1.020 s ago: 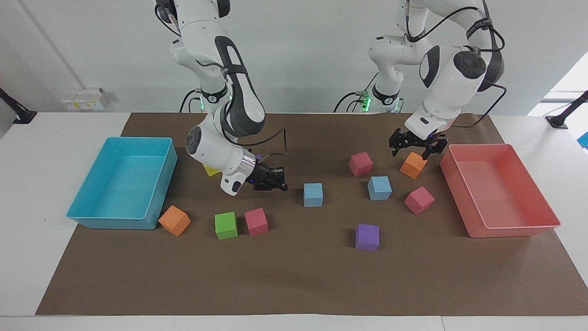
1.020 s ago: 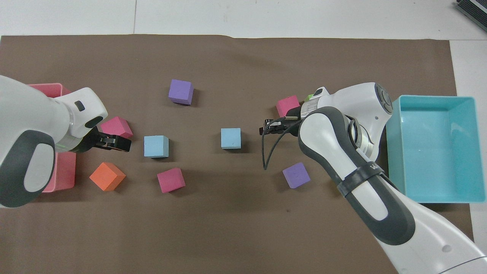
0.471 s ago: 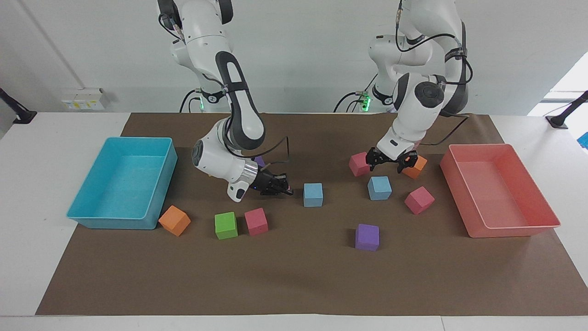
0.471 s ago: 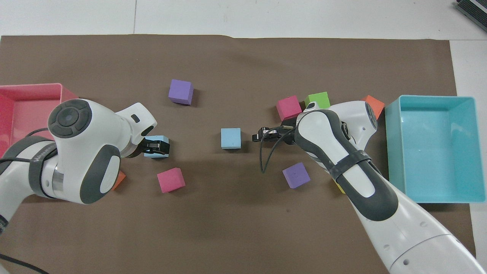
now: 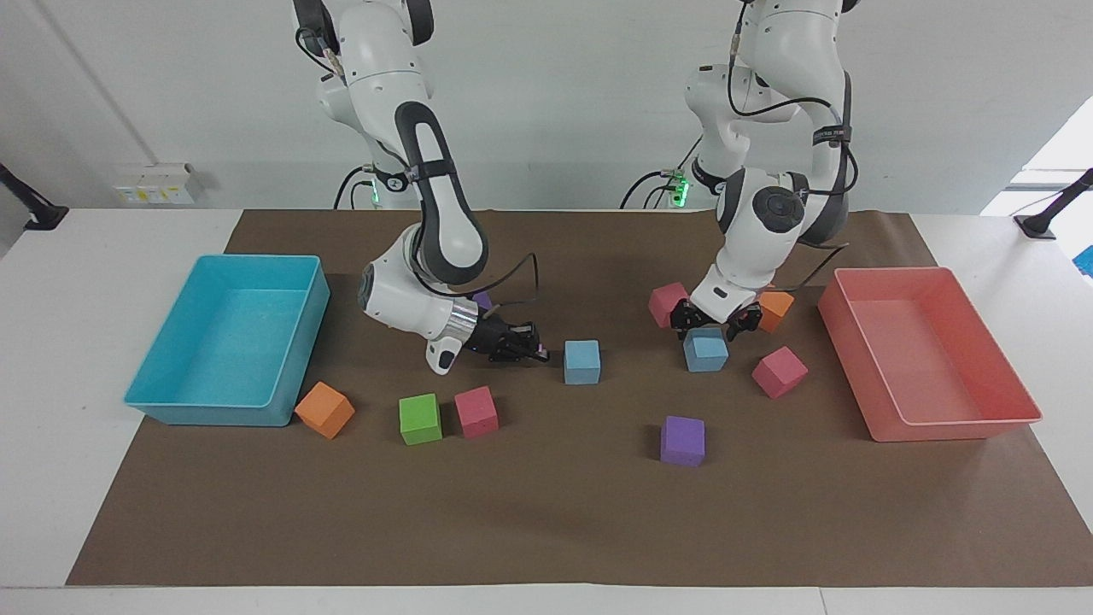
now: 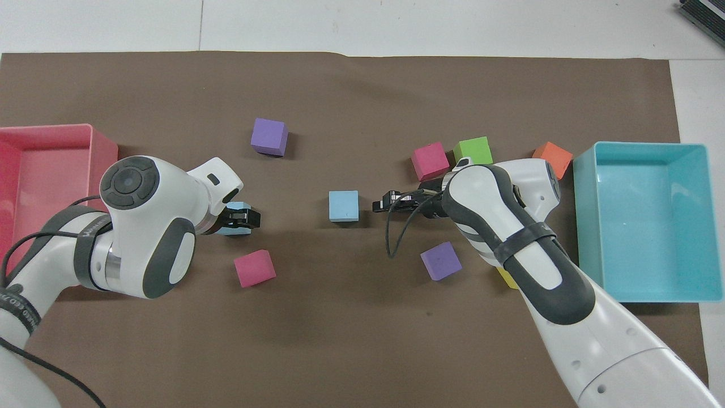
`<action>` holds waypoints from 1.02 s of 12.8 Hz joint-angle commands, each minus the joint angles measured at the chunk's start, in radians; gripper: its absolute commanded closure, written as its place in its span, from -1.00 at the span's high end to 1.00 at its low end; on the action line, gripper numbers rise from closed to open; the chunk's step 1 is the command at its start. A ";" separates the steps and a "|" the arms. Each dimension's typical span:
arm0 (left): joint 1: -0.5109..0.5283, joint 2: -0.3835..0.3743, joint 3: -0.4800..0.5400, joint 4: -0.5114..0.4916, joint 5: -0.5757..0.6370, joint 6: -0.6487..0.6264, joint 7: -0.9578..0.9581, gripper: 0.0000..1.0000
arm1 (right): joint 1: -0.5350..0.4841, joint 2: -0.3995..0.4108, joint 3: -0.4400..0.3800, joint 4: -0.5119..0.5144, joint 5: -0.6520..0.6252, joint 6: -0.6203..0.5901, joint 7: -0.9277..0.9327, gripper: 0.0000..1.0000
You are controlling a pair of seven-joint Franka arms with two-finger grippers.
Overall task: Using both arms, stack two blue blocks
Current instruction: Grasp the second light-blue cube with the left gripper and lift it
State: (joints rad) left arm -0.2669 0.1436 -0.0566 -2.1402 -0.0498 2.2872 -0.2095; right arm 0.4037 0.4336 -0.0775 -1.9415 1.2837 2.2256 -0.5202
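Item one, the left gripper [image 5: 716,320]: you find it spread wide and low directly over the blue block at the left arm's end [image 5: 706,349], the fingers straddling its top corners but not closed on it; whether they touch the foam you cannot tell. Item two, that block: it sits on the tabletop [image 5: 546,512] between a pink cube [image 5: 667,304] and an orange cube [image 5: 771,309] nearer the robots and another pink cube [image 5: 779,371] beside it toward the pink tray [image 5: 931,427]. In the overhead view only a sliver of it shows under the left gripper [image 6: 241,218]. Item three, the second blue block [image 5: 581,361]: it stands alone near the middle of the table, square to the table edges, well apart from the first. Item four, the right gripper [image 5: 519,346]: clenched on nothing, held low and slanted about halfway between straight down and level, tips pointing straight at the second blue block [image 6: 344,205] and just beside its face toward the right arm's end, a small gap between. The relation you should weigh: each block lies closest to its own arm, the first straight below the left fingers, the second straight ahead of the right ones. A cube has no long axis, so the grip likely depends only on squaring the fingers to two flat faces. Judged step: the left arm is about to close and lift; nothing is stacked yet
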 commanded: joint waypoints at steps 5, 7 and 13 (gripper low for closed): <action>-0.018 0.022 0.015 -0.026 0.010 0.057 -0.022 1.00 | 0.003 0.001 0.004 -0.022 0.068 0.032 -0.052 -1.00; -0.014 0.024 0.015 -0.026 0.010 0.066 -0.021 0.96 | 0.006 0.001 0.004 -0.022 0.071 0.049 -0.052 -1.00; -0.008 0.025 0.017 -0.026 0.011 0.084 -0.011 0.88 | 0.012 0.001 0.004 -0.022 0.072 0.052 -0.050 -1.00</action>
State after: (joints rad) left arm -0.2694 0.1730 -0.0490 -2.1469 -0.0498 2.3406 -0.2142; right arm 0.4142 0.4358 -0.0771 -1.9514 1.3144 2.2571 -0.5248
